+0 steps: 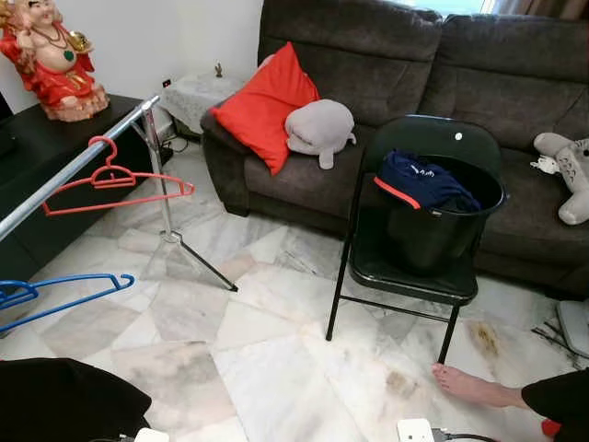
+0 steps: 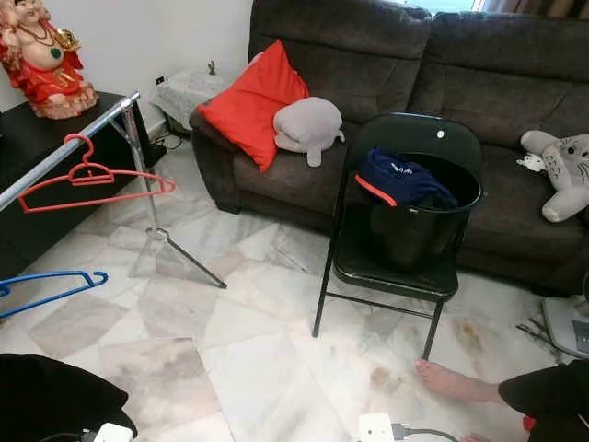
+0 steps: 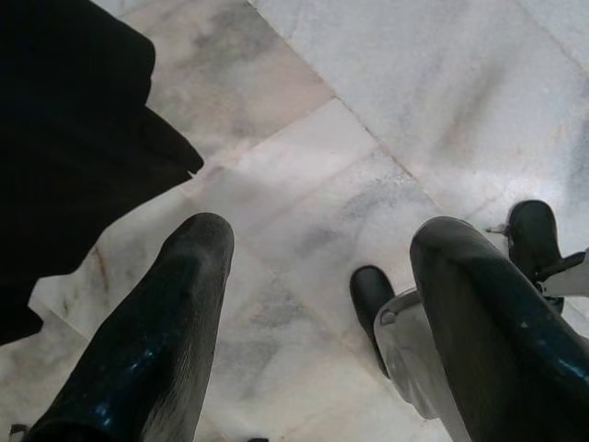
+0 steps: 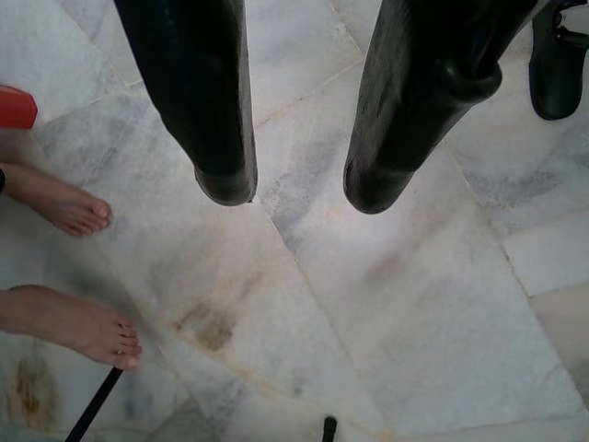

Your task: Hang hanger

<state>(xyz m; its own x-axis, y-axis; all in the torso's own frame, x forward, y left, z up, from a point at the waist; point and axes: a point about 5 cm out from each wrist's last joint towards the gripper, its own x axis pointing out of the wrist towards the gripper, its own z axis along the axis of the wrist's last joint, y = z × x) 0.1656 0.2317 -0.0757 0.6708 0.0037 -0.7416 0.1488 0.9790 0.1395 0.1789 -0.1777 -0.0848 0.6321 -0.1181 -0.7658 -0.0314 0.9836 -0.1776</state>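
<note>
A red hanger (image 1: 115,180) hangs on the silver rail (image 1: 74,170) of a clothes rack at the left. A blue hanger (image 1: 55,293) hangs lower down at the left edge, nearer to me. A black bucket (image 1: 442,216) with dark blue clothing (image 1: 419,181) draped over its rim sits on a black folding chair (image 1: 414,221) in front of the sofa. My left gripper (image 3: 317,276) hangs open over the marble floor, holding nothing. My right gripper (image 4: 290,193) also points down at the floor, open and empty.
A dark sofa (image 1: 414,83) carries a red cushion (image 1: 262,106), a grey plush (image 1: 317,129) and another plush (image 1: 571,175). A black cabinet (image 1: 55,175) with a red statue (image 1: 51,55) stands behind the rack. A person's bare feet (image 4: 69,207) rest on the floor at my right.
</note>
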